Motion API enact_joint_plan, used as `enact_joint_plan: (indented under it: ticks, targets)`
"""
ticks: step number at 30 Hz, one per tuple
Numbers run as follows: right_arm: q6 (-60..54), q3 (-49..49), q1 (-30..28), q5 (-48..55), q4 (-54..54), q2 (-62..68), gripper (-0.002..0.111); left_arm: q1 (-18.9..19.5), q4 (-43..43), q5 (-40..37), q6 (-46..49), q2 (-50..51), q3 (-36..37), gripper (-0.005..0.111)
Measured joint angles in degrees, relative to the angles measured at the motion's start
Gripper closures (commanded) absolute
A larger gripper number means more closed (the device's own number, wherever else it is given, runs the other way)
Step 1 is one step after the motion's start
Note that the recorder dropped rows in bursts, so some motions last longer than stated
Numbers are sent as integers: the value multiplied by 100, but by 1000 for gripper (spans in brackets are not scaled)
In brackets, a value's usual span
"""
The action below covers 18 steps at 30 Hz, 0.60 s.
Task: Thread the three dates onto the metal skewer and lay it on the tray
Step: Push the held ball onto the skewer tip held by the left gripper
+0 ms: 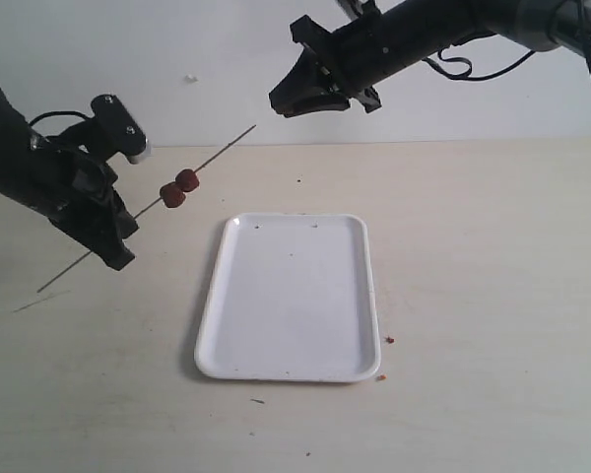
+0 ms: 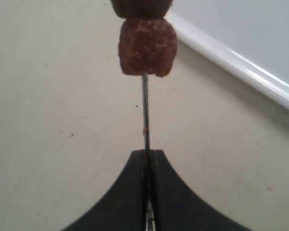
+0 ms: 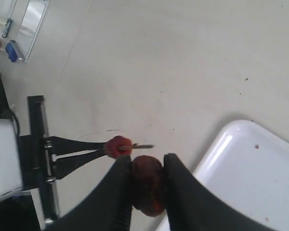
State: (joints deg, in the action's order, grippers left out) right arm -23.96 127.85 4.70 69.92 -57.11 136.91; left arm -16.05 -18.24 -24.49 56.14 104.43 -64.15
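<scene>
The thin metal skewer (image 1: pixel 222 151) slants up over the table, and my left gripper (image 1: pixel 118 236) is shut on its lower part. Two reddish-brown dates (image 1: pixel 180 187) sit side by side on the rod. The left wrist view shows the skewer (image 2: pixel 145 115) running out of the closed jaws to the nearer date (image 2: pixel 147 46). Higher up, beyond the skewer's point, my right gripper (image 1: pixel 284 102) is shut on the third date (image 3: pixel 147 185). That date hangs just short of the skewer tip (image 3: pixel 143 146). The white tray (image 1: pixel 291 296) lies flat below.
Small brown crumbs (image 1: pixel 388 340) lie by the tray's near right corner, and a few specks dot the tray. In the left wrist view the tray rim (image 2: pixel 241 67) passes close beside the skewer. The beige table (image 1: pixel 492 296) stretches to the right.
</scene>
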Motion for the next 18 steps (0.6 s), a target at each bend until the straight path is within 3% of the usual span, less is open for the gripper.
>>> enact_joint_plan:
  ticks: [5, 18]
  targets:
    - [13, 0, 0, 0, 273, -296, 84, 0, -30, 758, 35, 318, 15, 107]
    - [13, -12, 0, 0, 364, -274, 85, -410, -130, 1355, 317, 328, 82, 107]
